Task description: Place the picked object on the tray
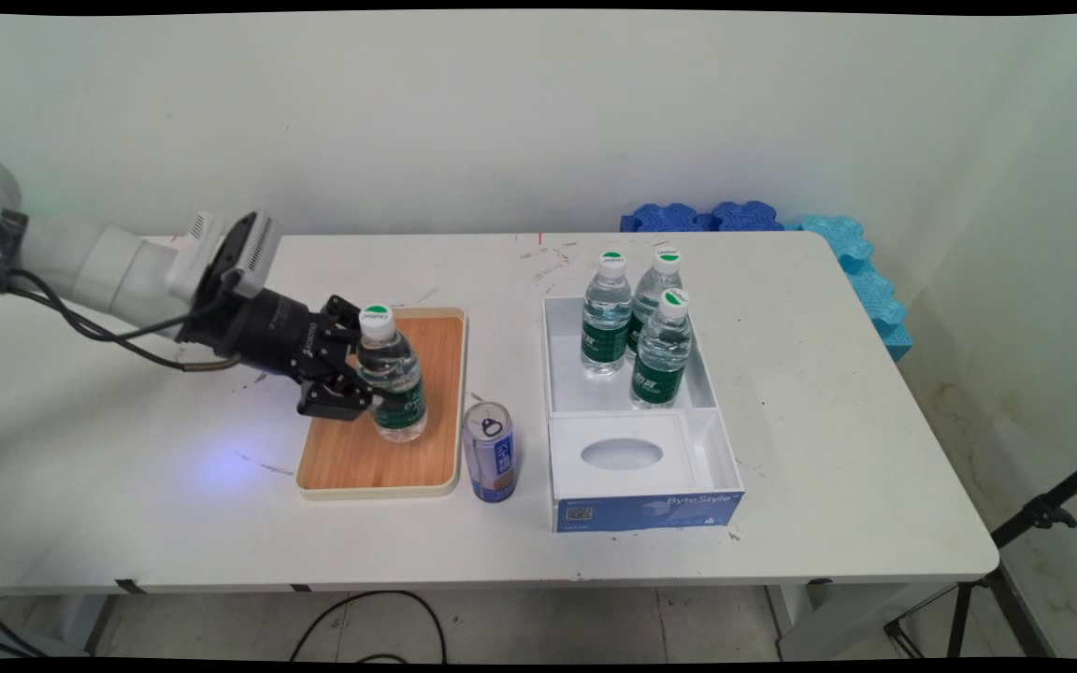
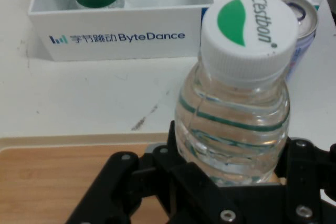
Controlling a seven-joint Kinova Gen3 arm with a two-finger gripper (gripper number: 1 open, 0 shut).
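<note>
**Clear plastic bottle clamped over the wooden tray**

Clear plastic is what the gripper (image 1: 372, 377) has between its two black fingers: a water bottle (image 1: 393, 379) with a green label and a white cap, pinched at its body from both sides. In the hand view the bottle (image 2: 233, 114) fills the space between the fingers, its cap marked with a green leaf and lettering, and the black linkage presses against its lower body on either side. It leans slightly, with its base at or just above the wooden tray (image 1: 431, 411) that lies under the fingers; whether the base touches the wood cannot be told.

Just past the fingertips, off the tray's edge, a silver-and-blue drink can (image 1: 489, 452) stands upright on the white table (image 1: 828, 393); the hand view shows its top (image 2: 299, 11) right behind the bottle's cap. Farther out beyond the fingers sits a white box (image 1: 702, 374) with blue printed sides. Three more bottles (image 1: 643, 322) of the same kind stand close together in the compartment of the box away from its blue front face. Blue foam pieces (image 1: 861, 262) lie at the far end of the table, well apart from the fingers.
</note>
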